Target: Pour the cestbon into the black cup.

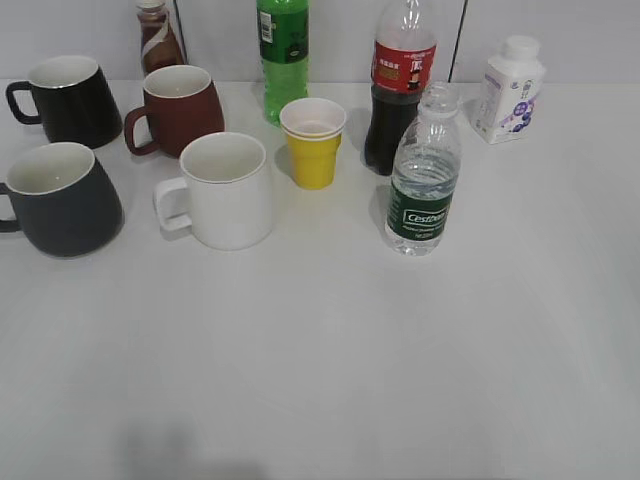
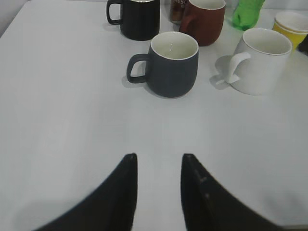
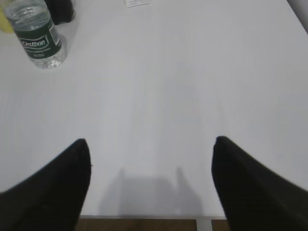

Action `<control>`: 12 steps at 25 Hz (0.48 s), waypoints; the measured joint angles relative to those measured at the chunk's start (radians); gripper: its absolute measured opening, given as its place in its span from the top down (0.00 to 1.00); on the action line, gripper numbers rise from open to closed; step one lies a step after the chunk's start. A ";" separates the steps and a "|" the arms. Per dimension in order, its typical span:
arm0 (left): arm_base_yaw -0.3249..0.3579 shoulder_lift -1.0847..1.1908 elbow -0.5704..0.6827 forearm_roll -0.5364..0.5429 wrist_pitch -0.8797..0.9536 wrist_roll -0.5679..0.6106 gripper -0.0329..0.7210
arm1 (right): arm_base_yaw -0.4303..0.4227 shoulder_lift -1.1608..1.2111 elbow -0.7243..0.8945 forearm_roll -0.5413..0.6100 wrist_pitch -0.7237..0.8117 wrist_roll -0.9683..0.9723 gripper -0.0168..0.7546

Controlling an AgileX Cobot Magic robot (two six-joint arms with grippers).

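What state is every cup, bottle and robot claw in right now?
cestbon: upright, uncapped, partly filled.
black cup: upright, empty.
glossy black mug: upright.
maroon mug: upright.
white mug: upright, empty.
yellow cup: upright.
cola bottle: upright.
left gripper: jaws narrowly open, empty.
right gripper: jaws wide open, empty.

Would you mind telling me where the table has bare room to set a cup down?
The whole near half of the white table is bare, in front of the white mug and the clear Cestbon water bottle. Right of that bottle is free too. The back left, around the charcoal-black mug, is crowded.
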 joint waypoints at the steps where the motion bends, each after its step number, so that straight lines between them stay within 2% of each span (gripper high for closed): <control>1: 0.000 0.000 0.000 0.000 0.000 0.000 0.64 | 0.000 0.000 0.000 0.000 0.000 0.000 0.22; 12: 0.000 0.000 0.000 0.000 0.000 0.000 0.64 | 0.000 0.000 0.000 0.000 0.000 0.000 0.22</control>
